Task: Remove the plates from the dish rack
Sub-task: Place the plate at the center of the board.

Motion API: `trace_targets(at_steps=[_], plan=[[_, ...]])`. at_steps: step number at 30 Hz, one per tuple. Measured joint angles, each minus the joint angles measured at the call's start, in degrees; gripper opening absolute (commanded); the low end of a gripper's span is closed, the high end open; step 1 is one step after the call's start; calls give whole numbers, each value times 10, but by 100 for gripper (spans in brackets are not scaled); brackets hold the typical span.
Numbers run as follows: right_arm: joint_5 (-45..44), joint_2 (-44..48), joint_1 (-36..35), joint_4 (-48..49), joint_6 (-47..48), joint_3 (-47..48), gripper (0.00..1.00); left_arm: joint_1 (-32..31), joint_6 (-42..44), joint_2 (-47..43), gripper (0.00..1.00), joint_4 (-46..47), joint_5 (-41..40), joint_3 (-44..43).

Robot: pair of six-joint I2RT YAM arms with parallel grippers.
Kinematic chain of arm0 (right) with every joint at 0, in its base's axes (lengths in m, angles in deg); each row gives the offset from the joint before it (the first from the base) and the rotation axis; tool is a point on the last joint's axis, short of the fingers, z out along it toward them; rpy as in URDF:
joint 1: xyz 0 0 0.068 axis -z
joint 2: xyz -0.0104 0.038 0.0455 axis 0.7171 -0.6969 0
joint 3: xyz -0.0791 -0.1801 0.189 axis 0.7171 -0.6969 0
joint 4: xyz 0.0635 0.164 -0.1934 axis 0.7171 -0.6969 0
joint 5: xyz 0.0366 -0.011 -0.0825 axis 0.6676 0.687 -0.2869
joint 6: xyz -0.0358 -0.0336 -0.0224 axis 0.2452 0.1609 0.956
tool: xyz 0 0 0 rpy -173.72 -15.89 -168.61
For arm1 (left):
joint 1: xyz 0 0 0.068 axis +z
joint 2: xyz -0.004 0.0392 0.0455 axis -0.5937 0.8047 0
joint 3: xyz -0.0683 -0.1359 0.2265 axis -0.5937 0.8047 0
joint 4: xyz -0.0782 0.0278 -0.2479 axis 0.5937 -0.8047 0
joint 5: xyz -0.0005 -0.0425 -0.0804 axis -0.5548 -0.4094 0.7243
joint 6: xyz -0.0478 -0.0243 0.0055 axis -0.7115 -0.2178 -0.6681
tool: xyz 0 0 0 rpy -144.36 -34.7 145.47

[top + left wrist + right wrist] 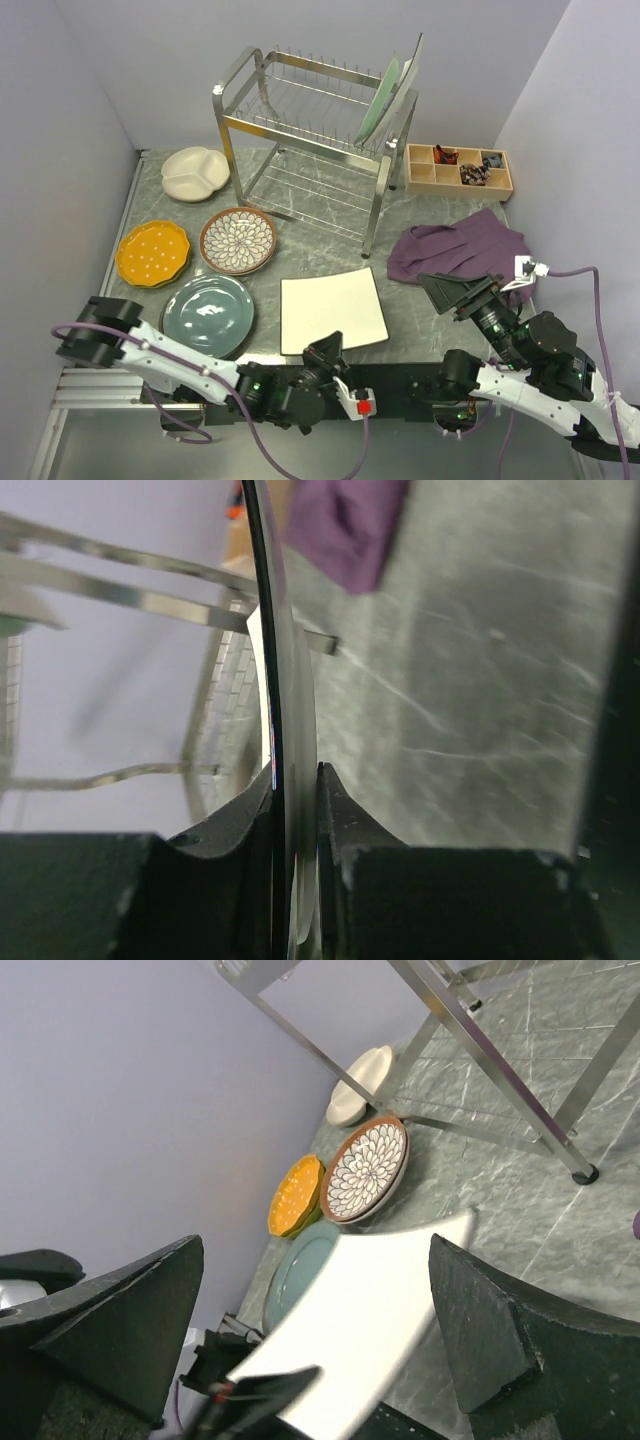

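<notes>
Five plates (208,313) lie out of the dish rack (300,100), lower left and centre of the top view. The left gripper (328,352) pinches the white square plate (330,308) by its near edge. Two more stand racked at upper right, and the right gripper (445,290) hangs spread wide.

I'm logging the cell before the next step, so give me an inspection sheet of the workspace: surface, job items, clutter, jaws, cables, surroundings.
Surface: grey veined table.
Job's things: dish rack holds two upright plates at its right end, the pale green plate and the white plate behind it. The cream divided plate, orange plate, brown petal plate and grey-blue plate lie flat on the left.
Clutter: purple cloth and wooden compartment tray, right of the rack.
Grippers: left gripper has its jaws shut on the near edge of the white square plate; right gripper has its jaws open, holding nothing.
Cables: purple cables trail from both arms.
Surroundings: lavender walls.
</notes>
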Motion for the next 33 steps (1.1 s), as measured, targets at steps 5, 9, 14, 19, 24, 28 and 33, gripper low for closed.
trace_targets(at_steps=[5, 9, 14, 19, 24, 28, 33], plan=[[-2, 10, 0, -2, 3, 0, 99, 19, -26, 52, 1, 38, 52, 45], [-2, 25, 0, -6, 7, 0, 99, 49, -49, 55, 1, 67, 92, 69], [-4, 40, 0, -3, 13, -13, 99, 78, -73, 98, 1, 120, 121, 87], [-5, 20, 0, -6, 7, -31, 100, 80, -76, 155, 1, 154, 117, 92], [-5, -70, 0, -21, -36, -56, 98, 77, -76, 182, 1, 217, 95, 104], [19, -128, 0, -23, -61, -110, 98, 76, -78, 209, 9, 233, 89, 104], [47, -158, 0, -16, -77, -137, 98, 80, -104, 220, 20, 209, 98, 92]])
